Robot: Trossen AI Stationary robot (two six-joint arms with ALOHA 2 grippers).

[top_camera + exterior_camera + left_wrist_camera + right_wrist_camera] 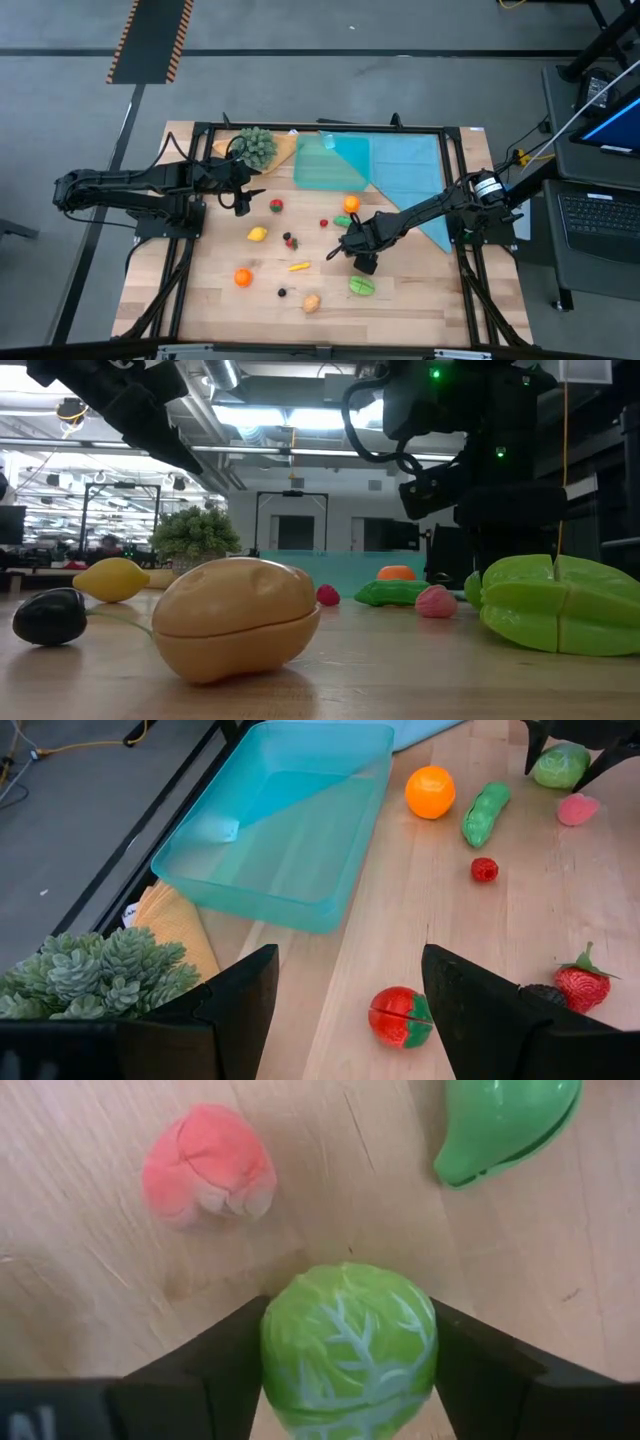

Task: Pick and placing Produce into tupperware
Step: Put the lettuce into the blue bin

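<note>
Right hand (348,1380) sits low on the table (200,290), right of centre in the high view. Its fingers (210,1370) flank a round green cabbage (348,1345) and press both its sides: clamped on the cabbage, which still looks to rest on the wood. A pink piece (208,1165) and a green pod (505,1120) lie just beyond it, apart from the grasp.

Left hand (345,1010) hovers at the left-centre of the high view, fingers apart, holding nothing. A red tomato (400,1017) lies just ahead of it, a strawberry (583,986) to one side.

The tupperware (330,160) stands at the upper middle of the high view, empty as far as can be seen, a bushy plant (255,145) beside it and a teal cloth (410,170) running off to its right. The rest of the produce is scattered over the table's centre and lower half: orange (243,277), lemon (257,234), tan potato (312,302), sliced green fruit (361,286).

Handling, as a judgement: the cabbage looks like hard, light, hollow plastic with a glossy skin. It is stiff, not fragile, but round and apt to squirt out if pinched off-centre. The grip is best taken across its widest girth, as the fingers now stand.
</note>
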